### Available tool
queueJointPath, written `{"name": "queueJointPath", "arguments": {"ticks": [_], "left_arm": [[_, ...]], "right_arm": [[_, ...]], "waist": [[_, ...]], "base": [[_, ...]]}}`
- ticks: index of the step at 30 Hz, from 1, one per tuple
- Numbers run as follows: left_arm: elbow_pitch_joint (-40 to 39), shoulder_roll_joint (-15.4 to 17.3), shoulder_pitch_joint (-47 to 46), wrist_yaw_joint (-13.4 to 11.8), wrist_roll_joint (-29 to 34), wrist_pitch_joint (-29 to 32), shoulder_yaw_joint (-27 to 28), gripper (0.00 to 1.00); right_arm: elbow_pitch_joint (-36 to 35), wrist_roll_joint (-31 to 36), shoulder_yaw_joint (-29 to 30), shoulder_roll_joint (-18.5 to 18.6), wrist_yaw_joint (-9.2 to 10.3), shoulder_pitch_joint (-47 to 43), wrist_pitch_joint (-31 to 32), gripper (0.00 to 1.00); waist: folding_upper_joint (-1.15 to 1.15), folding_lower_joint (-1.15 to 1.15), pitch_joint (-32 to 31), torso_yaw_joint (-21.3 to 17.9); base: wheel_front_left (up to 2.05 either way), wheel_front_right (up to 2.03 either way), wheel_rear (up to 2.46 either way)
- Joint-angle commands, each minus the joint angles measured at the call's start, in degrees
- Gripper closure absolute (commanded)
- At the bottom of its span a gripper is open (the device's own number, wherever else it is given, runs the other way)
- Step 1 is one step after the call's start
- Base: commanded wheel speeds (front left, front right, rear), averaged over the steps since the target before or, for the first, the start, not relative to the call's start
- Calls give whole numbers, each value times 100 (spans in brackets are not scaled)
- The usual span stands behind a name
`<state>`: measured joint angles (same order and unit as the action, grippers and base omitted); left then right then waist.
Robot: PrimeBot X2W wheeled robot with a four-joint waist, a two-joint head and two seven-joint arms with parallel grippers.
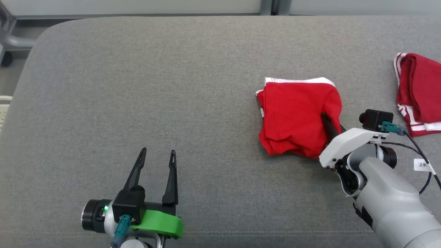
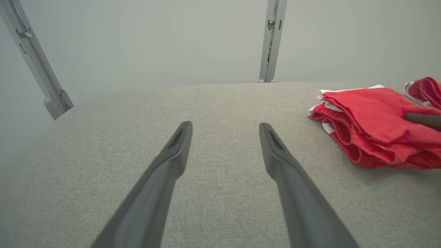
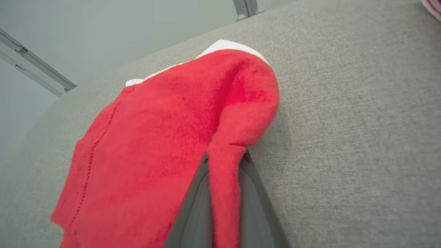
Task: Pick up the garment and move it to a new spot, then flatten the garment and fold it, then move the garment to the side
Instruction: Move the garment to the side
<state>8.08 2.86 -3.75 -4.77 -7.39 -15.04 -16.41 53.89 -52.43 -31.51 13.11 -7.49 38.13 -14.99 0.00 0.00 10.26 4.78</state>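
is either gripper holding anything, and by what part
Right gripper pinches the red garment by a fold at its right edge; left gripper is open, holding nothing.

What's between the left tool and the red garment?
Bare grey cushion, per the head view; the open left tool sits well apart from the red garment.

L end effector (image 1: pixel 157 151) splayed, R end effector (image 1: pixel 324 117) clamped.
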Motion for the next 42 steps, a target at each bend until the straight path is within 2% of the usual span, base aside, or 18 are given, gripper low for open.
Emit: {"name": "queueJointPath", "arguments": {"ticks": [1, 8, 18, 25, 33, 37, 42], "left_arm": [[-11, 17, 3, 20, 59, -11, 25, 0], [-7, 59, -108, 125, 162, -11, 78, 0], [22, 136, -176, 213, 270, -12, 133, 0], [37, 168, -228, 260, 314, -12, 121, 0], [58, 242, -654, 417, 473, -12, -82, 0], [-24, 288, -959, 430, 553, -8, -106, 0], [-290, 330, -1232, 459, 586, 66, -127, 0]], "right_arm": [[-80, 107, 80, 30, 2, 68, -23, 100], [-436, 655, 516, -120, 2, -224, -22, 100], [-661, 1035, 790, -374, 2, -430, -23, 100], [-706, 1159, 798, -445, 2, -444, -23, 100], [-721, 1808, 525, -169, 2, 110, -23, 100], [-815, 2245, 452, 172, 3, 576, -24, 100], [-906, 2737, 631, 645, 3, 1072, -23, 100]], "waist": [[0, 0, 37, -331], [0, 0, 101, -1009], [0, 0, 177, -1858], [0, 0, 224, -2210], [0, 0, 574, -2185], [0, 0, 877, -2053], [0, 0, 1291, -1905]], "base": [[0, 0, 0], [0, 0, 0], [0, 0, 0], [0, 0, 0], [0, 0, 0], [0, 0, 0], [0, 0, 0]]}}
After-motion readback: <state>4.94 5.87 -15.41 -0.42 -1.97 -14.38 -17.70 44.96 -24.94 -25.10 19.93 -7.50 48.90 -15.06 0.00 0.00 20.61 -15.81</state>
